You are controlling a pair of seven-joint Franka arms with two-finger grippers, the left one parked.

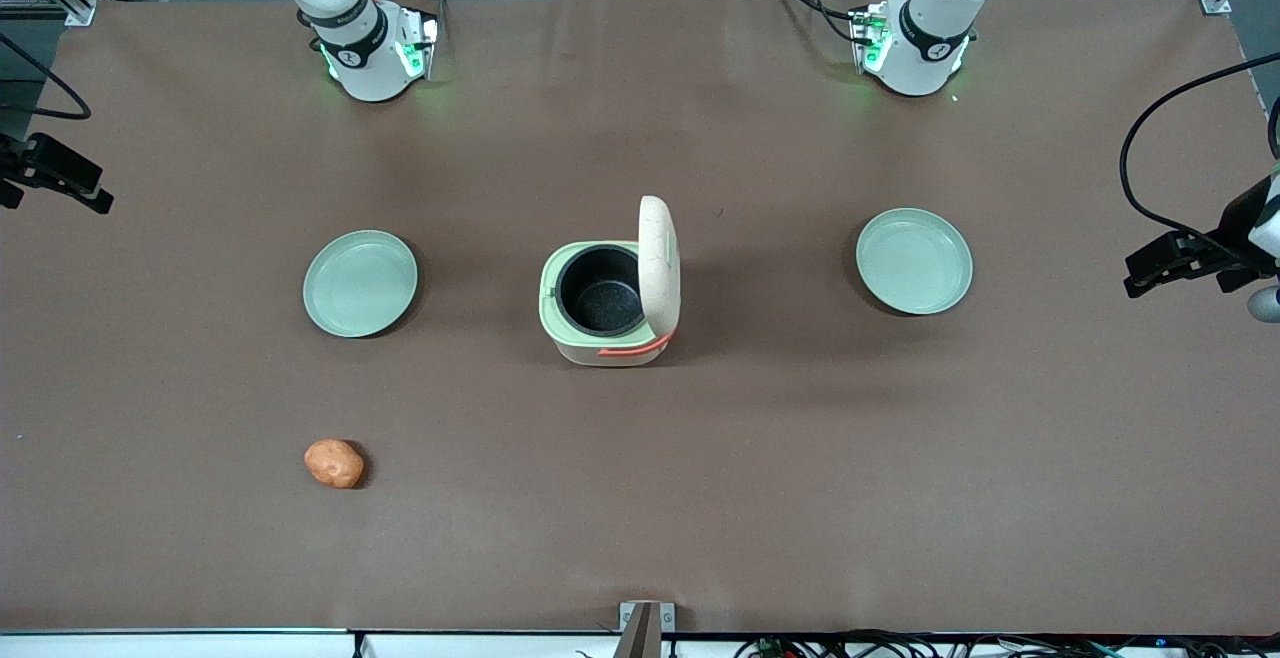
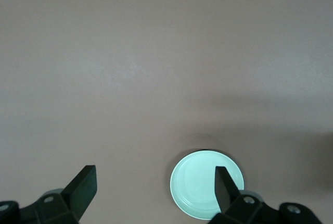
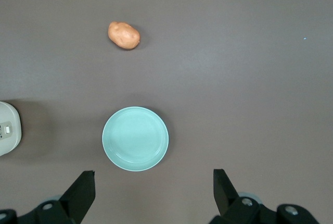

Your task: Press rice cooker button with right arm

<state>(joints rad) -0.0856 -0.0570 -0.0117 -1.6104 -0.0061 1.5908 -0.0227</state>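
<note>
From the front, the rice cooker (image 1: 610,300) stands near the middle of the brown desk (image 1: 700,478) with its lid (image 1: 659,263) swung up on edge, so the black inner pot (image 1: 600,290) lies bare inside the pale green rim and the coral-orange band shows on the side nearest the camera. Two pale green plates flank it – one plate (image 1: 360,283) toward the working arm's end, the other plate (image 1: 914,261) toward the parked arm's end – each well apart from the cooker. An orange-brown potato (image 1: 334,463) lies nearer to the camera than the first plate. The right arm (image 1: 345,18) shows its white base and lower links at the desk's edge farthest from the camera; its pincer is at the left edge of this view. The left wrist view shows a plate (image 2: 206,184) on bare brown desk, partly covered by a black finger of the parked arm. In the right wrist view the pincer (image 3: 154,190) hangs high above the desk, its two black fingers (image 3: 82,193) spread wide and holding nothing – it is open. Between those fingers sits the pale green plate (image 3: 135,138), the potato (image 3: 124,35) lies well apart from it, and a cream corner of the rice cooker (image 3: 9,128) with a small button panel peeks in at the frame's edge, beside the plate and not touching it.
</note>
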